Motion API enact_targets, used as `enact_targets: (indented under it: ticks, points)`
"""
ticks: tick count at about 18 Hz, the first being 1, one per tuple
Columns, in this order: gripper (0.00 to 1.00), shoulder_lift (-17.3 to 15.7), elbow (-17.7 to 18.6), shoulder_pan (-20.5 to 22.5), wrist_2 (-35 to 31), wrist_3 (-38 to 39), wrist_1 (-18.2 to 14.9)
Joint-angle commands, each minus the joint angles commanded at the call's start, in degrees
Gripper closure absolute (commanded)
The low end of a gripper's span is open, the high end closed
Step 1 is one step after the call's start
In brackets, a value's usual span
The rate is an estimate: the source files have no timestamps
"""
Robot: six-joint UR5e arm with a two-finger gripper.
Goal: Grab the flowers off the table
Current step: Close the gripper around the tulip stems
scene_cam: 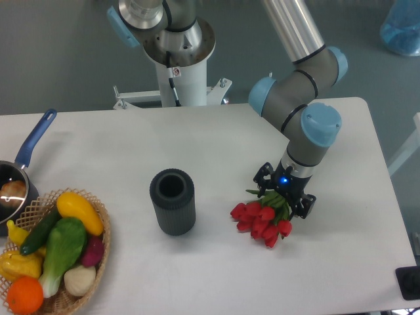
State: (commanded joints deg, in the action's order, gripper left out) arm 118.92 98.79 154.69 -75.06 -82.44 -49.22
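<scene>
One fixed camera looks down on me from the front, so everything I report comes from that single view. My gripper sits right of centre in the frame, pointing down at the table, with a small blue light glowing on its body. Its two dark fingers stand on either side of the green leaves and stems of the flowers, and they look closed in on that green part, though the stems themselves are hidden under my wrist, so I cannot tell how firmly they are pinched. The red tulip heads spread out below and to the left of my fingers, low against the white tabletop; I cannot tell whether they touch it or hang just above it. My arm runs from the gripper up through the grey wrist with its blue caps to the silver tube leaving the top of the frame. Left of the flowers, well apart from them, a dark ribbed vase stands upright near the middle of the table. In the lower left corner a wicker basket holds colourful vegetables, and just above it, at the left edge, sits a pot with a blue handle.
</scene>
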Motion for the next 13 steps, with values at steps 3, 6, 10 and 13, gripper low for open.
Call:
enact_targets:
  ticks: [3,6,10,13]
  points:
    - [0.46,0.00,-0.61,-0.09,-0.09,1.92,-0.09]
    - [0.60,0.09,-0.97,-0.09,-0.09,2.72,-0.09]
    - [0.76,0.00,-1.14,-0.09,-0.09,2.73,-0.09]
    - [0.74,-0.09,-1.23,-0.09,-0.09,2.64,-0.17]
